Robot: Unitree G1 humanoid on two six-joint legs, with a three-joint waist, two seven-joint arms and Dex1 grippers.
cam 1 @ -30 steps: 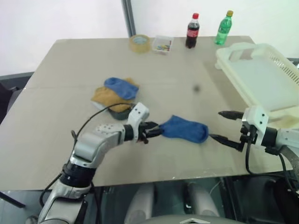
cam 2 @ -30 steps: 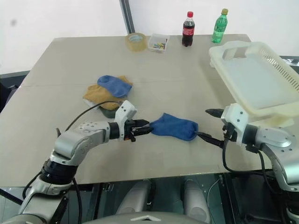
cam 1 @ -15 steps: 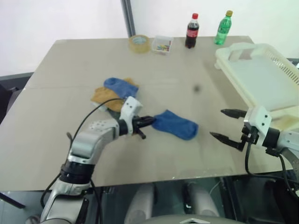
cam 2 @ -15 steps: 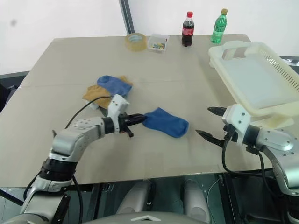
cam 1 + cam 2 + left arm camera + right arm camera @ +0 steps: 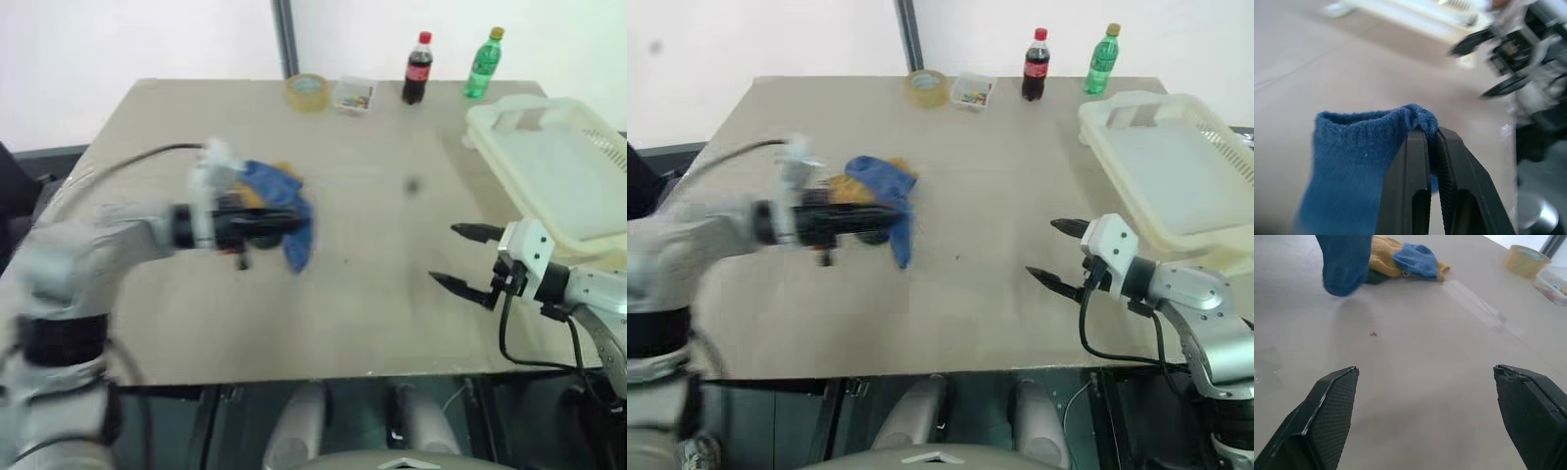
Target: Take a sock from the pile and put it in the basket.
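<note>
My left gripper is shut on the cuff of the royal-blue sock, which hangs limp above the table. Just behind it lies the pile, where a second blue sock rests on a mustard-yellow one with something dark beneath. My right gripper hovers open and empty over the table, well to the right of the sock. The pale cream basket sits at the table's right edge, behind the right gripper, with nothing in it.
Along the table's far edge stand a roll of tape, a small clear box of coloured bits, a cola bottle and a green bottle. Bare tabletop lies between sock and basket.
My left gripper has lifted the blue sock off the table and drawn it back toward the pile. The right gripper has stayed put, open. The camera has shifted a little.
</note>
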